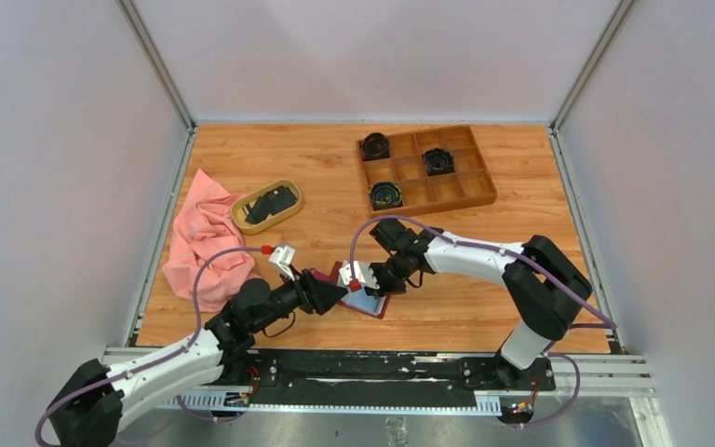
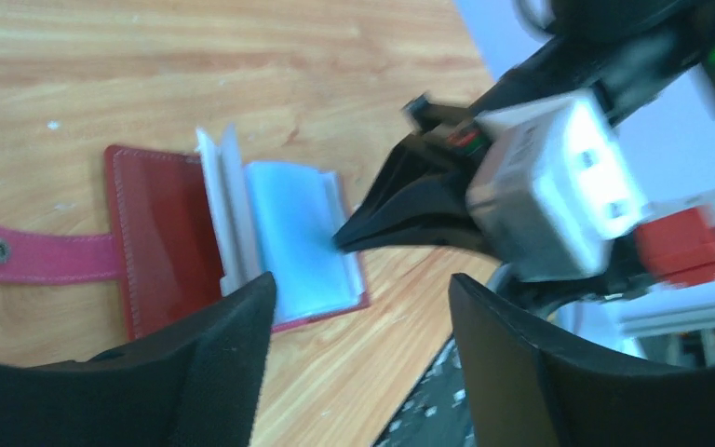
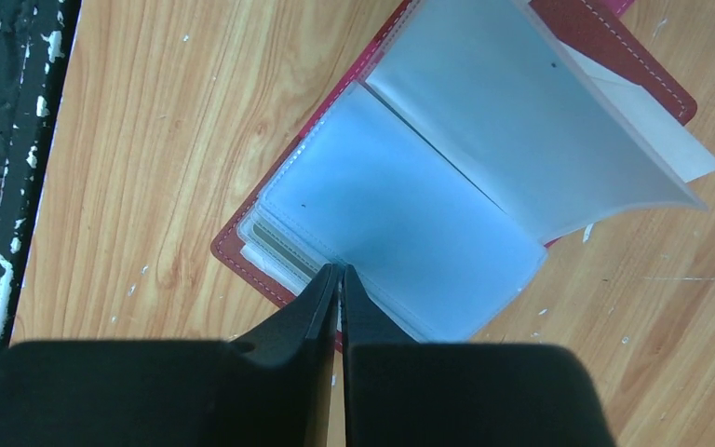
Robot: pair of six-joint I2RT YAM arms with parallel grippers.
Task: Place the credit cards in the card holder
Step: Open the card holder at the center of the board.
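Dark red leather card holder (image 3: 410, 214) open; right tool (image 3: 339, 270) pressed together at pocket edge, left tool (image 2: 358, 284) spread, empty. Dark credit cards (image 1: 270, 202) wait in oval tan dish (image 1: 242, 220).

The counter (image 1: 289, 158) is smooth, light wood-grain with small white flecks. The card holder (image 2: 163, 233) has a glossy dark red leather cover with stitched edges and cloudy clear plastic pockets (image 3: 400, 214). The right tool (image 3: 339, 272) looks matt black.
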